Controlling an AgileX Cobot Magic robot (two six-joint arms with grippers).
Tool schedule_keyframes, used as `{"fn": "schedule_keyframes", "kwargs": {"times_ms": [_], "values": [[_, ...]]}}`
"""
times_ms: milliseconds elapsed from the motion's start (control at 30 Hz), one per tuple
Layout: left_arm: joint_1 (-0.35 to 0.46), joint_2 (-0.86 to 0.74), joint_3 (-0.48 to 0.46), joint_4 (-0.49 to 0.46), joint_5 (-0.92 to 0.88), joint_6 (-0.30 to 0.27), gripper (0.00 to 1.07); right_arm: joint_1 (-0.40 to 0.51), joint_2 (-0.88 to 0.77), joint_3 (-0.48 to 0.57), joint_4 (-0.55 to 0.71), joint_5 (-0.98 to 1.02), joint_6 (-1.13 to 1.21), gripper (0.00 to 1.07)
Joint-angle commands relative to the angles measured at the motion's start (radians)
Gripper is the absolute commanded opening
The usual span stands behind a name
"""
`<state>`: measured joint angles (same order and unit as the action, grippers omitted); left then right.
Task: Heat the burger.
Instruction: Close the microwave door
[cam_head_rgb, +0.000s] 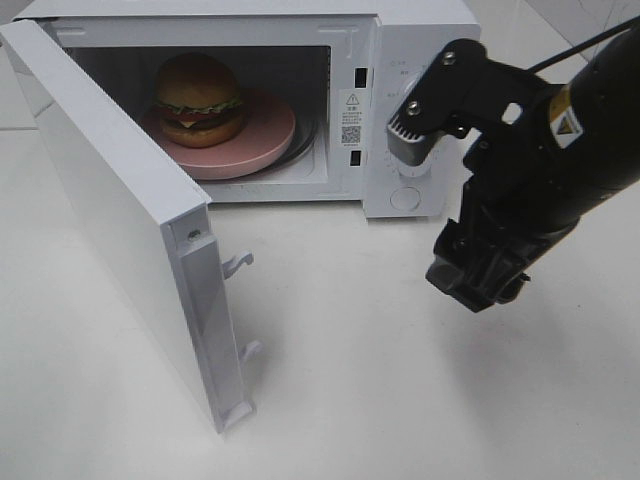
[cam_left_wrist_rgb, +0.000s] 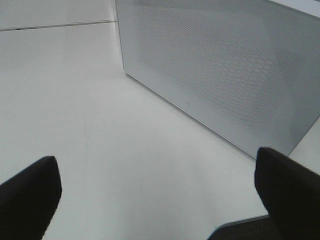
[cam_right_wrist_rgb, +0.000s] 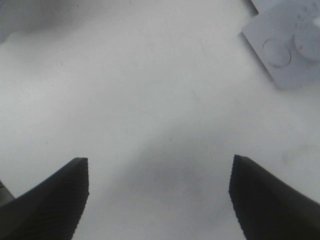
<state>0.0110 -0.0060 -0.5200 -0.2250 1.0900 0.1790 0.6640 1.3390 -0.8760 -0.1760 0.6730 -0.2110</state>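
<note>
The burger (cam_head_rgb: 198, 97) sits on a round pink plate (cam_head_rgb: 262, 138) inside the white microwave (cam_head_rgb: 420, 25), whose door (cam_head_rgb: 110, 210) stands wide open to the left. My right gripper (cam_head_rgb: 478, 288) hangs over the bare table in front of the microwave's control panel (cam_head_rgb: 405, 190). In the right wrist view it is open (cam_right_wrist_rgb: 160, 200) and empty, with a corner of the panel (cam_right_wrist_rgb: 285, 50) in sight. My left gripper (cam_left_wrist_rgb: 160, 200) is open and empty, low over the table, facing the door's outer mesh face (cam_left_wrist_rgb: 215, 75). It is out of the exterior high view.
The open door juts toward the table's front, with two latch hooks (cam_head_rgb: 238, 264) on its free edge. The white table (cam_head_rgb: 380, 380) spreads in front of the microwave. The right arm (cam_head_rgb: 560, 130) partly covers the panel's knobs.
</note>
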Motion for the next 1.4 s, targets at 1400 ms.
{"fn": "schedule_keyframes", "kwargs": {"times_ms": [1400], "values": [[-0.005, -0.018, 0.003, -0.005, -0.015, -0.002, 0.98, -0.482, -0.943, 0.245, 0.081, 0.423, 0.204, 0.77]]}}
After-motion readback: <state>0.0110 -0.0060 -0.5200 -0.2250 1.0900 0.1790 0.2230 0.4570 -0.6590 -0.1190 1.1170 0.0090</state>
